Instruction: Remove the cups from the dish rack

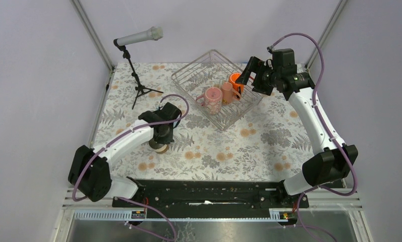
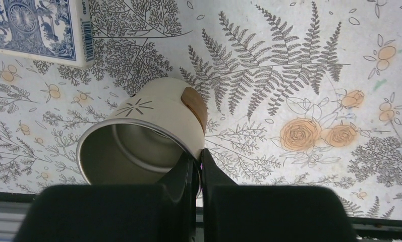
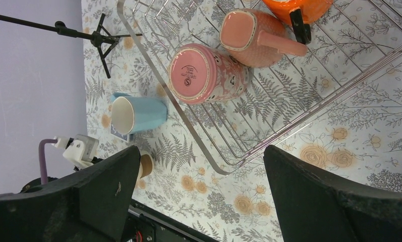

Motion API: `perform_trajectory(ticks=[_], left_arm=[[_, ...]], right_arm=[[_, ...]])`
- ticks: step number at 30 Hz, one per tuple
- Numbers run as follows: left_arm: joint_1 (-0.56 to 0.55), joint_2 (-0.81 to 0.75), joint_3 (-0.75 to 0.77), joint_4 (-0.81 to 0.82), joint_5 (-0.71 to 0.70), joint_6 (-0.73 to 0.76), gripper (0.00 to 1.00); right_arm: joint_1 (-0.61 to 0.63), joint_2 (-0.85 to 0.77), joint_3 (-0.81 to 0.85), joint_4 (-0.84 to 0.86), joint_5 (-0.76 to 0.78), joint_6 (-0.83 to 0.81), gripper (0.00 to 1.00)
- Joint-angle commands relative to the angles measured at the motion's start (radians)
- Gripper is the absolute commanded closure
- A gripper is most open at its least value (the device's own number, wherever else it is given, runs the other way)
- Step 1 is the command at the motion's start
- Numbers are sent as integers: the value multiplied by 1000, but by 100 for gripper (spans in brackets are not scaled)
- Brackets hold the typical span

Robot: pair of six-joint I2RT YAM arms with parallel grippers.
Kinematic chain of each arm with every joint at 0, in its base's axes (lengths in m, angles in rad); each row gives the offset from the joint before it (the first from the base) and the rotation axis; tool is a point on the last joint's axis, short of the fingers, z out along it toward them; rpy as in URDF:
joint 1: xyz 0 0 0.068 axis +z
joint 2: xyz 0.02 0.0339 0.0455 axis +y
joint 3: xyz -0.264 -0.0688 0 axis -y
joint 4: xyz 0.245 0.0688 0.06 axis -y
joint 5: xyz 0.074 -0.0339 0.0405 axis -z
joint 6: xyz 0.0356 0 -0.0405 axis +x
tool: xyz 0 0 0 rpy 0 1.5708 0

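two cups out, three waiting in the rack

the floral table (image 1: pixel 269 146) carries everything, and the dish rack (image 1: pixel 191 75) sits towards its far side, within my right arm's reach. three mugs are inside it, close together: the dusty-pink mug (image 3: pixel 204 73) and the salmon-pink mug (image 3: pixel 249 35) show their bases to my right wrist camera, so i judge they were stood mouth down to drain. the orange mug (image 3: pixel 294 7) is just beyond them.

the light blue mug (image 3: pixel 143 112) is already outside, on the table just beside the rack's near-left side and next to a card box (image 2: pixel 35 27).

the small cream cup (image 2: pixel 148 136), steel inside, is out too, low over the table near my left base. my left gripper (image 2: pixel 198 164) is pinched tight on its wall at the rim, a sensible hold for a handleless cup. i cannot tell whether it touches the cloth yet.

my right gripper (image 3: pixel 201 151) is spread wide and holds nothing, hanging over the rack's right edge by the orange mug, which looks like my next pick
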Motion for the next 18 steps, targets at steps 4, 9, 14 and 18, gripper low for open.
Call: perform_trajectory(ticks=[4, 9, 14, 18], left_arm=[[7, 57, -18, 70, -34, 29, 100], [8, 70, -17, 79, -25, 26, 88], [10, 49, -14, 76, -23, 34, 69], [12, 21, 3, 50, -23, 40, 55]], right_arm=[[3, -36, -6, 14, -1, -26, 0], [2, -37, -13, 17, -1, -27, 0], [2, -31, -18, 17, 0, -25, 0], [3, -23, -20, 16, 9, -25, 0]])
